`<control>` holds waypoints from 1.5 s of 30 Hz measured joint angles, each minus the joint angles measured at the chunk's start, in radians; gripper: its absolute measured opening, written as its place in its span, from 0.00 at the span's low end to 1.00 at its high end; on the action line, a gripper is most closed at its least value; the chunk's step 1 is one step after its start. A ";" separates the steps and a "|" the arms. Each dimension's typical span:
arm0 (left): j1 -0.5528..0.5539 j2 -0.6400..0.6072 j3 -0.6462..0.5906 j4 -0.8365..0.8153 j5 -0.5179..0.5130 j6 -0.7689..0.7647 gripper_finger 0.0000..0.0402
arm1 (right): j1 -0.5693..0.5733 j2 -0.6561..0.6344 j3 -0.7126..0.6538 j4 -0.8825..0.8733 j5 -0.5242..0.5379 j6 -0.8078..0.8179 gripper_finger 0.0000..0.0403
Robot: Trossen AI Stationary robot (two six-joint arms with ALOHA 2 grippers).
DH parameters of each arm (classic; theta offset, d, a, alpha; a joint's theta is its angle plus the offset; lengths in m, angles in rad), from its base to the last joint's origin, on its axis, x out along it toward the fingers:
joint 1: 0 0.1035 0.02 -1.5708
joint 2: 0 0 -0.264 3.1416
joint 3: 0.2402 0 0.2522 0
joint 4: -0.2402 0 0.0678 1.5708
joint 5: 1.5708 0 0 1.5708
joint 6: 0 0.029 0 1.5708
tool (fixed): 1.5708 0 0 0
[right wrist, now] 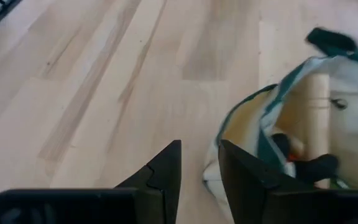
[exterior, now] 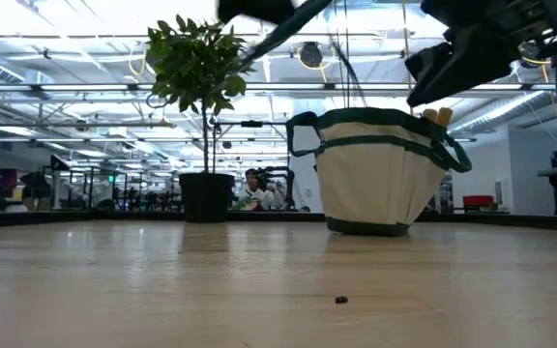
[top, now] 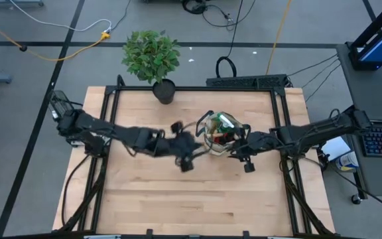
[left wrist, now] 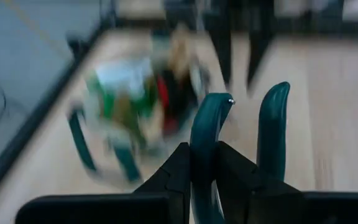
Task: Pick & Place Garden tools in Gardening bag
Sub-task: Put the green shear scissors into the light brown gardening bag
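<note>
The beige gardening bag [top: 221, 129] with green trim stands upright on its base at the table's middle [exterior: 380, 174]. Wooden handles [right wrist: 316, 106], red and dark items stick out of it. My left gripper [top: 190, 154] hovers just left of the bag, shut on a tool with two dark teal curved handles [left wrist: 272, 118], apparently the pruning shears. My right gripper [top: 239, 151] is at the bag's near right rim, its fingers [right wrist: 166, 168] close together. The bag is blurred in the left wrist view [left wrist: 135, 112]. My left gripper pinches one teal handle [left wrist: 205, 124] of the shears between its two fingers. The handle runs along the fingers and sticks out past their tips. The second handle stands free beside it. The tool is clear of the table. My right gripper does not have the bag's rim [right wrist: 211, 174] between its fingers; its left finger is over the table. It comes from the table's right, slanting down. The bag stands on the table.
A leafy plant [top: 151, 56] in a black pot [exterior: 206, 198] stands at the table's far edge, left of the bag. Dark frame rails [top: 105, 133] run along the table's sides. Bare wood [top: 191, 199] lies toward the near edge, with a small dark speck [exterior: 341, 300].
</note>
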 joint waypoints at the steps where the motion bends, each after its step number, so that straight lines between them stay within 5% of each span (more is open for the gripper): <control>1: 0.021 0.000 0.006 0.063 0.002 0.035 0.12 | 0.006 0.000 -0.001 -0.009 0.000 0.010 0.25; 8: 0.155 0.026 0.011 0.536 0.089 0.236 0.13 | 0.022 0.001 -0.089 0.120 0.045 -0.025 0.25; 14: 0.238 0.087 0.007 0.570 0.147 0.206 0.12 | 0.026 -0.004 -0.126 0.234 0.227 -0.137 0.25; 25: 0.314 0.227 0.008 0.749 0.238 0.188 0.12 | 0.037 -0.026 -0.127 0.260 0.232 -0.173 0.25; 32: 0.328 0.263 0.007 0.588 0.367 0.183 0.12 | 0.037 -0.025 -0.127 0.217 0.237 -0.173 0.25; 45: 0.331 0.260 0.007 0.453 0.391 0.190 0.19 | 0.037 -0.026 -0.127 0.235 0.239 -0.198 0.25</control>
